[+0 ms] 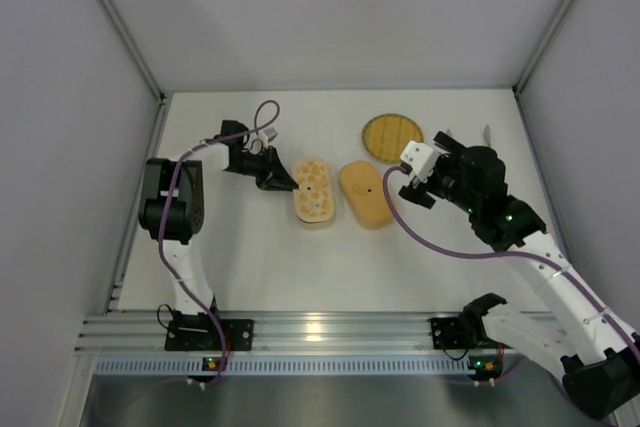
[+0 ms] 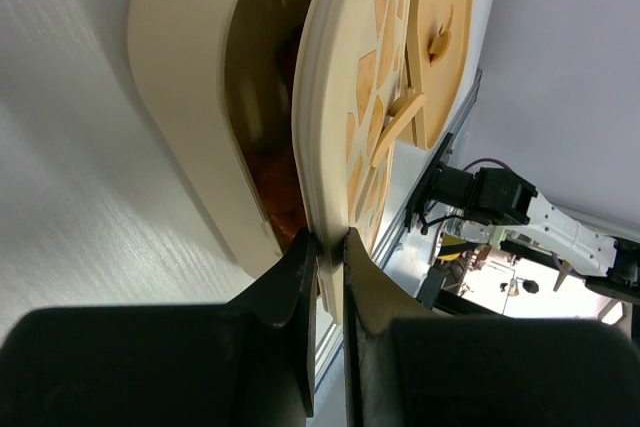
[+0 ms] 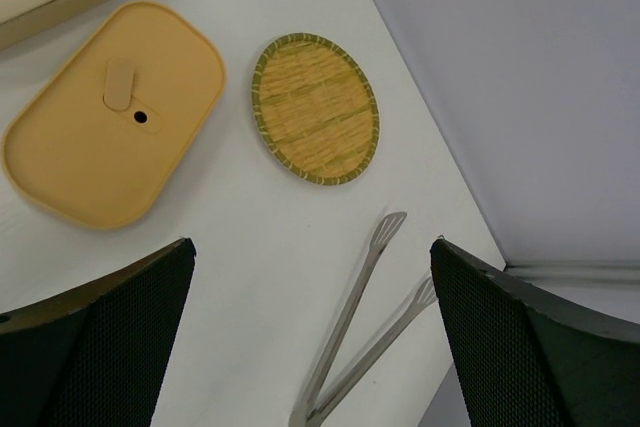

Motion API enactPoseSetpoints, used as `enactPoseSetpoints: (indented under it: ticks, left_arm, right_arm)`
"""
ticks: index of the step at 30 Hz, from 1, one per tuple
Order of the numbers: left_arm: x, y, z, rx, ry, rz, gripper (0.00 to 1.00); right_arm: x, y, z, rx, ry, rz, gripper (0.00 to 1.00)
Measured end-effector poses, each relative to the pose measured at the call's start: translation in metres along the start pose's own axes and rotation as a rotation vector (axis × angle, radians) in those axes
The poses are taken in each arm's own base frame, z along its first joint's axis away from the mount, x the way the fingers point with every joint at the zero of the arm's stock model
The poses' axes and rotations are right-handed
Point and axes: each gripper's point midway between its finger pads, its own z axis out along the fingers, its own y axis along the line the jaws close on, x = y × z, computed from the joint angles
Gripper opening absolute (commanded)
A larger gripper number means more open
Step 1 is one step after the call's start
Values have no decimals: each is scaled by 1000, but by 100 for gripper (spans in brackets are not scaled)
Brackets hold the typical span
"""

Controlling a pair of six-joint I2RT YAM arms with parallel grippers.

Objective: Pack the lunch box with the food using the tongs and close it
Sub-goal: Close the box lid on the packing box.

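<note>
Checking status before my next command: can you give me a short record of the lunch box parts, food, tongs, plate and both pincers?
left pincer: shut on the cream inner lid
cream inner lid: angled over the lunch box base
food: orange-red pieces in the base; sushi rolls not visible
orange outer lid: off, flat on the table
tongs: lying on the table, untouched
right pincer: open, empty
woven plate: empty
</note>
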Motion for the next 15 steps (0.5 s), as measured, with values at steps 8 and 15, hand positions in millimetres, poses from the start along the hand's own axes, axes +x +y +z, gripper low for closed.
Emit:
enactPoseSetpoints:
  ticks: [8, 15]
  left_arm:
    - [0, 6, 4, 1, 10, -17, 0]
    - [1, 10, 6, 5, 20, -33, 5]
  right_arm:
    - [0, 1, 1, -5, -2, 1, 100]
    - [0, 4, 2, -17, -4, 16, 99]
